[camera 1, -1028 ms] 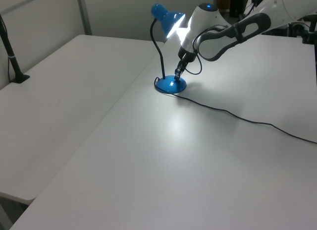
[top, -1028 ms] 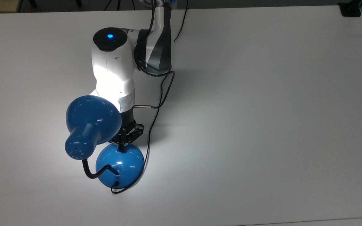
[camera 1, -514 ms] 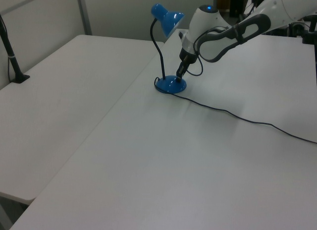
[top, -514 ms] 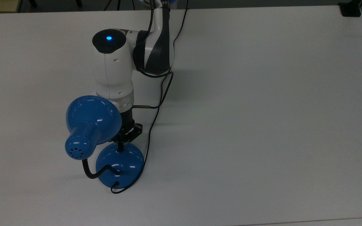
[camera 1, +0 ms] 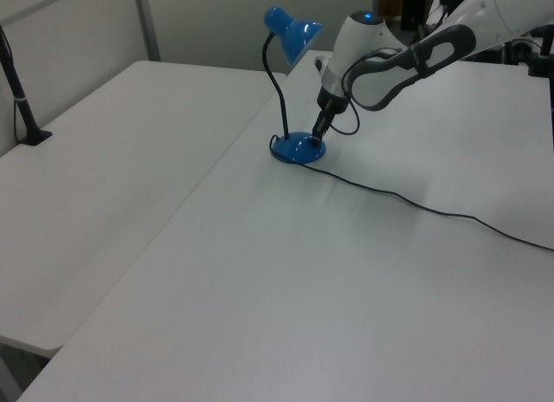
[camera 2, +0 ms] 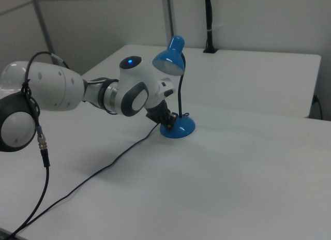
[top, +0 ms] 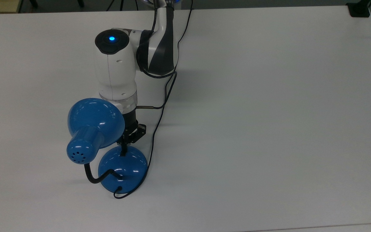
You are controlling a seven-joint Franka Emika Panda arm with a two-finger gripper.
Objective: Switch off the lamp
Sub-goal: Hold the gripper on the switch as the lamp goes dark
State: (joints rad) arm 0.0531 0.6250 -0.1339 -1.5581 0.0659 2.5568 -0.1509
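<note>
End effector (top: 125,149) fingers pressed together on lamp (top: 122,169) base; right view shows unlit shade (camera 2: 169,62)

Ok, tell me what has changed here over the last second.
The lamp has gone dark: a second ago its shade threw bright light on the arm and the table; now that glow is gone. The gripper, which was pressing on the lamp's base, has drawn back slightly but its tip is still at the base. The lamp and its cord have not moved.

A plain white table (top: 269,112) is seen, with the blue lamp (top: 122,167) and its thin black cord (camera 1: 433,210) resting on it at lower left of the top view.
</note>
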